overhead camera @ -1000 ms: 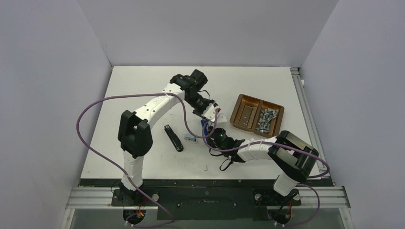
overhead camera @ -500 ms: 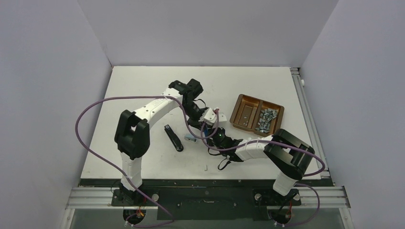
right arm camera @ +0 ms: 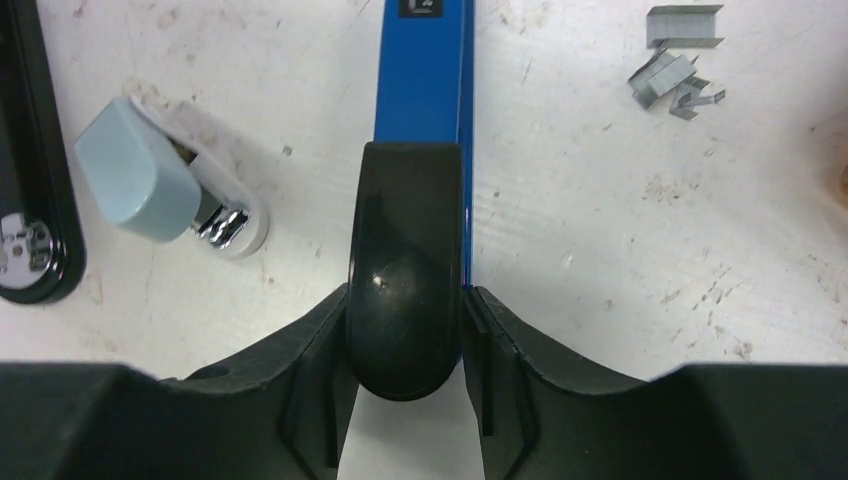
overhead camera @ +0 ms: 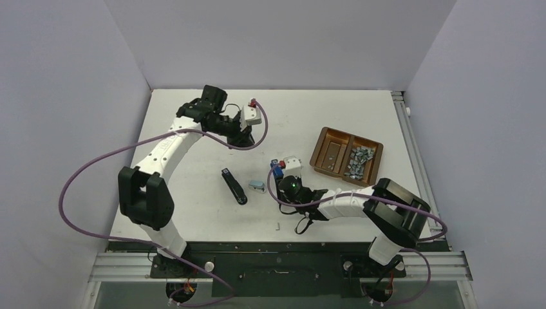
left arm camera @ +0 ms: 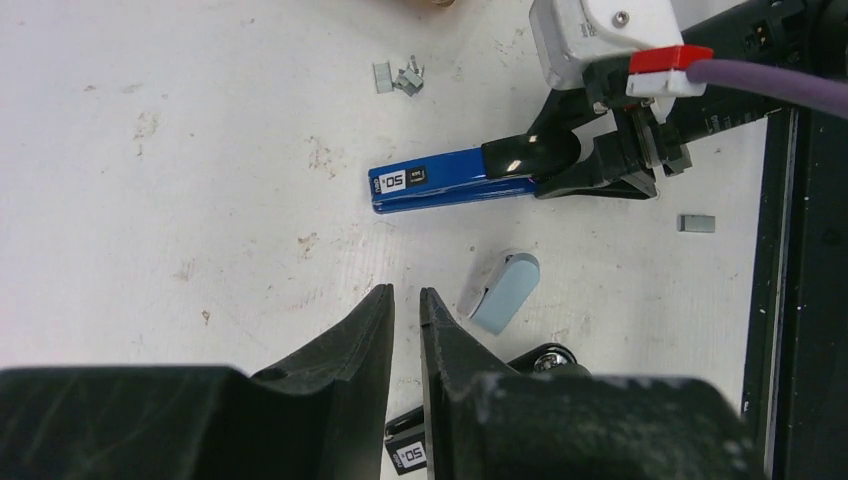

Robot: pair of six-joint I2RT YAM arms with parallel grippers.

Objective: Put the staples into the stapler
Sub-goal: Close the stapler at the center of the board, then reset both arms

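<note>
**Right wrist view.** The right gripper [right arm camera: 407, 305] brackets the black plastic rear cap of the blue stapler [right arm camera: 422, 90], a long narrow metal body lying flat on the white table [right arm camera: 600, 250]. Both fingers sit against the cap's sides; how firm any hold is cannot be told. The stapler's top looks closed. A few loose silver-grey metal staples [right arm camera: 680, 60] lie apart to one side. On the other side lie a small pale-blue plastic tool with a chrome end [right arm camera: 130, 175] and, at the frame edge, a black stapler [right arm camera: 30, 180].

**Left wrist view.** The left gripper [left arm camera: 405, 300] hangs above the table, its fingers closed to a thin slit with nothing between them. It is well apart from the blue stapler.

**Top external view.** A brown two-compartment tray [overhead camera: 326, 136] stands near the right gripper. Most staples lie heaped in the compartment on the view's right, with a few in the other.

**Step in hand.** We judge that the stapler is being released; no strip is held or loaded.

**Next move.** The right gripper lets go and moves away, leaving the stapler shut on the table. The left gripper withdraws to the left side of the table, away from the strips.
</note>
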